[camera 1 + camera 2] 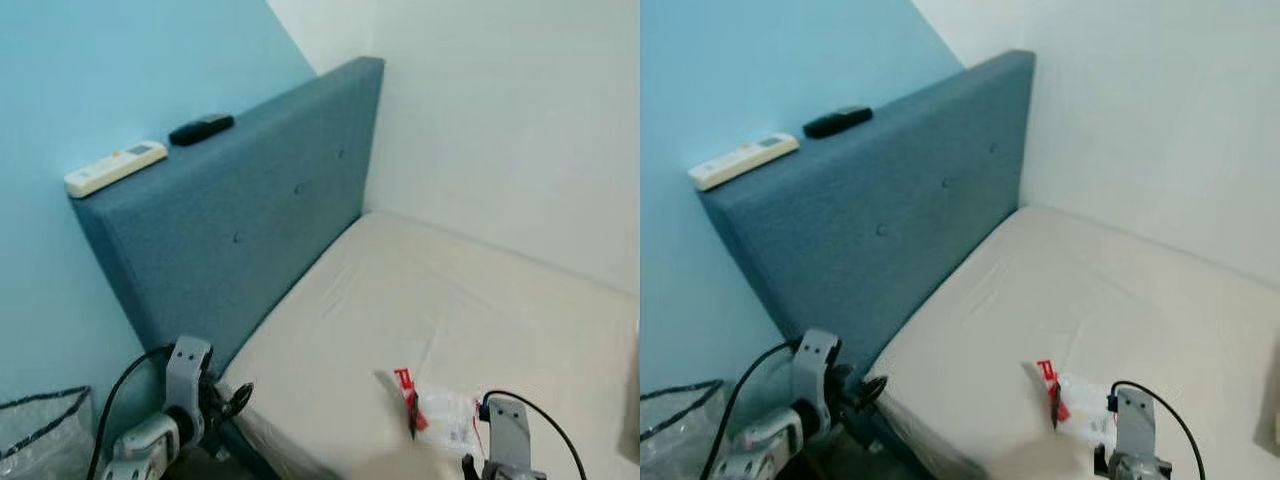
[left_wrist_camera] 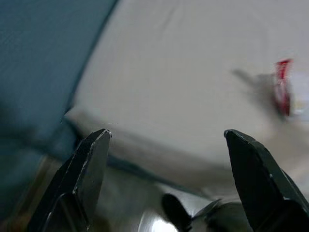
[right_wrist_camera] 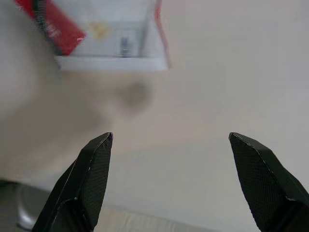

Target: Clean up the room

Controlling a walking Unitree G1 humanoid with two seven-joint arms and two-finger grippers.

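Right wrist view: the right gripper [image 3: 171, 181], fingers spread wide and empty, hangs above the near edge of the mattress [image 1: 480, 300], short of a flat clear packet with a red strip [image 3: 104, 34]. Left wrist view: the left gripper [image 2: 166, 179], equally open and empty, sits low off the near corner of the mattress beside the blue headboard [image 1: 240, 220]. A clear plastic bag [image 1: 40, 430] stands beyond the left arm.

Risk, as judged: the packet is thin and lies flat on soft sheeting, so closing fingers may pinch fabric or slide the packet away from the edge. Its red strip carries white marks, too blurred to read.

Farthest, on the headboard's top edge, rest a white remote [image 1: 115, 167] and a black remote [image 1: 201, 129]; both could be knocked behind it.
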